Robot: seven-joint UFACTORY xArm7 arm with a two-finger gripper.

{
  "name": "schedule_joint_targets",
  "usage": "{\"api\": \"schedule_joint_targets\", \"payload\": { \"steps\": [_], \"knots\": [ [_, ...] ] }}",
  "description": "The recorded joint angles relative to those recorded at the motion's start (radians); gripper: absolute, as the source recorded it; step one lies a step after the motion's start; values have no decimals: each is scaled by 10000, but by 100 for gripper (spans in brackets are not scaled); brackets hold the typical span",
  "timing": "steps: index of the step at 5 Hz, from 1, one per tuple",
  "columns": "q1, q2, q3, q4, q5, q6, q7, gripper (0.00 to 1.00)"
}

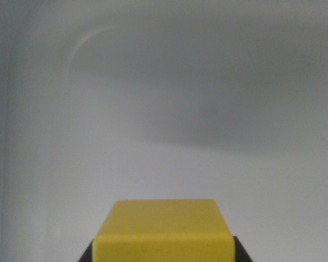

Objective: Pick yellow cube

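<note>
a yellow cube [163, 232] is seen at the bottom centre of the wrist view, cut off by the lower edge of the frame. its top face and part of its front face are visible, with a rounded edge between them. at each lower corner of the cube a dark gripper finger [86, 254] is pressed against its side, 1 on the wrist view's left and 1 on the wrist view's right, so the gripper [163, 255] is seen clamped onto the cube, with the cube held between its jaws.

behind the cube a pale, grey-white surface [164, 164] is spread across the whole frame. a broad soft shadow [224, 109] is cast over its upper and right parts, and a faint curved light mark [85, 43] is seen near the upper left. whether the cube is resting on the surface or lifted off it cannot be told from this view.
</note>
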Motion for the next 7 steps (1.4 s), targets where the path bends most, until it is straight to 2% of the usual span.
{"api": "schedule_joint_targets", "payload": {
  "steps": [1, 2, 3, 4, 5, 6, 7],
  "knots": [
    [-10, -166, 11, 301, 28, 465, -12, 100],
    [-10, -166, 11, 301, 28, 465, -12, 100],
    [-19, -334, 22, 605, 57, 937, -25, 100],
    [-19, -334, 22, 605, 57, 937, -25, 100],
    [-29, -504, 33, 914, 86, 1413, -37, 100],
    [-29, -504, 33, 914, 86, 1413, -37, 100],
    [-39, -666, 43, 1207, 113, 1867, -49, 100]
  ]
}}
